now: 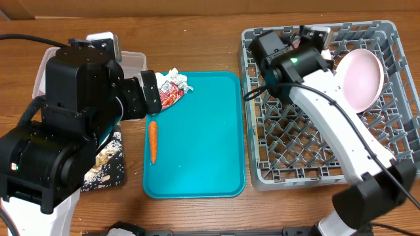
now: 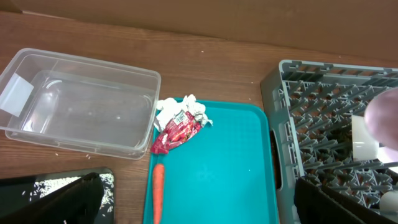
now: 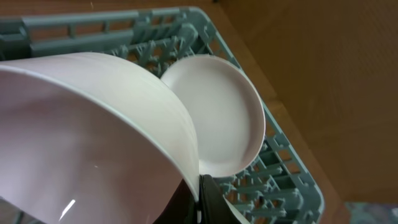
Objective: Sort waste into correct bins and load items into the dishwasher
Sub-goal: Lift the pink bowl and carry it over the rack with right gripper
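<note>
A red shiny wrapper (image 1: 170,94) (image 2: 177,132) and crumpled white paper (image 1: 178,78) (image 2: 186,107) lie at the far left corner of the teal tray (image 1: 203,144) (image 2: 230,162). My left gripper (image 1: 154,95) (image 2: 199,208) is open and empty above that side of the tray. My right gripper (image 1: 330,58) (image 3: 202,193) is shut on the rim of a pale pink dish (image 1: 361,78) (image 3: 93,124), held tilted over the grey dish rack (image 1: 295,131) (image 3: 273,174) (image 2: 311,99). A second white dish (image 3: 217,118) leans in the rack behind it. A small white cup (image 2: 365,134) sits in the rack.
A carrot (image 1: 153,141) (image 2: 158,193) lies along the teal tray's left edge. The clear tub (image 1: 134,60) (image 2: 74,140) stands at the far left, nothing visible in it. The black tray (image 1: 108,170) (image 2: 106,180), with pale crumbs on it, lies at the near left, partly under my left arm.
</note>
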Controlling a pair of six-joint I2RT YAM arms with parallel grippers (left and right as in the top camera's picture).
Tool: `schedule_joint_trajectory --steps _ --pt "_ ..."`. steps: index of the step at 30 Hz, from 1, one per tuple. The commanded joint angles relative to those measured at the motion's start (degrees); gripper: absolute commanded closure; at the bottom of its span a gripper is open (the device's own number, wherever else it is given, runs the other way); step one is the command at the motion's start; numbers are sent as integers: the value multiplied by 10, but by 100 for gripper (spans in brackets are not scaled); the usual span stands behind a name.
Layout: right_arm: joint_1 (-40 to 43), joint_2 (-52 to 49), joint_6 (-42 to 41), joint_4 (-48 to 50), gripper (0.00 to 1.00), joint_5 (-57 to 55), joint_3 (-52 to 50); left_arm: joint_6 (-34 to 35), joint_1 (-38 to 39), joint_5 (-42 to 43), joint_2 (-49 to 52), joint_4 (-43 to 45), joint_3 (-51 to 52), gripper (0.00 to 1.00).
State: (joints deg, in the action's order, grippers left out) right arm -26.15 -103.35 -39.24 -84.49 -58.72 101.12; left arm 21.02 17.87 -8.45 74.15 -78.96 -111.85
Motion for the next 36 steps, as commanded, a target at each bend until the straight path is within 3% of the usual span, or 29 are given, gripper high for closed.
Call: schedule_joint_trajectory --steps 1,17,36 --pt "-4 -26 -13 -5 96 -8 -5 0 -3 -10 0 -2 -5 0" --pt "-1 -101 -29 1 96 -4 -25 0 -3 -10 0 -8 -5 0" --pt "28 -113 -57 -17 96 35 -25 -3 -3 -12 0 -19 -5 0"
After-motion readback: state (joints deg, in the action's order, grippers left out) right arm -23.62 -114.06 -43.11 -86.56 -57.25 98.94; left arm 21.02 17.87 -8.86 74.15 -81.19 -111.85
